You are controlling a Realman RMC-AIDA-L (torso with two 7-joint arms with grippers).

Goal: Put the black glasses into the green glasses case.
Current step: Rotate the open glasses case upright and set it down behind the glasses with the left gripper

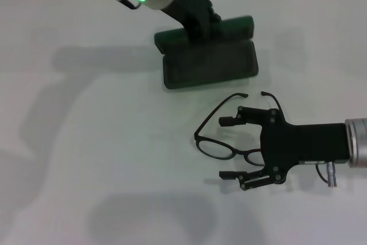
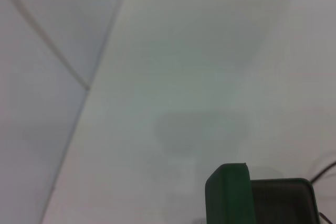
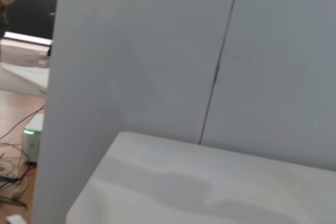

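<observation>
One pair of black glasses [image 1: 221, 142] lies on the white table [image 1: 86, 142] at about 5 o'clock from the green glasses case [image 1: 209, 61], a short way apart from it. Their temples are unfolded and reach toward 1 o'clock, tips pointing up at the case; the lenses rest at the 7 o'clock end.

By my judgement they will handle as light and thin, with lenses that smear or scratch easily and slim temples that flex or fold if pushed sideways. The sounder hold looks to be across the front frame near the bridge, or on the rim beside a hinge, pinched gently, not on a temple tip.

Hovering at the glasses' 3 o'clock side is the right gripper [image 1: 234, 148], its black fingers spread wide, one over the temples and one beyond the lens at 5 o'clock, with nothing clasped between them. It frames the lens end without visibly touching it.

Farther out, the case lies open, its dark lined tray facing up and the lid standing at the 12 o'clock edge. The left gripper [image 1: 200, 18] sits at that lid, seemingly steadying it; whether its fingers are parted or closed I cannot tell.
</observation>
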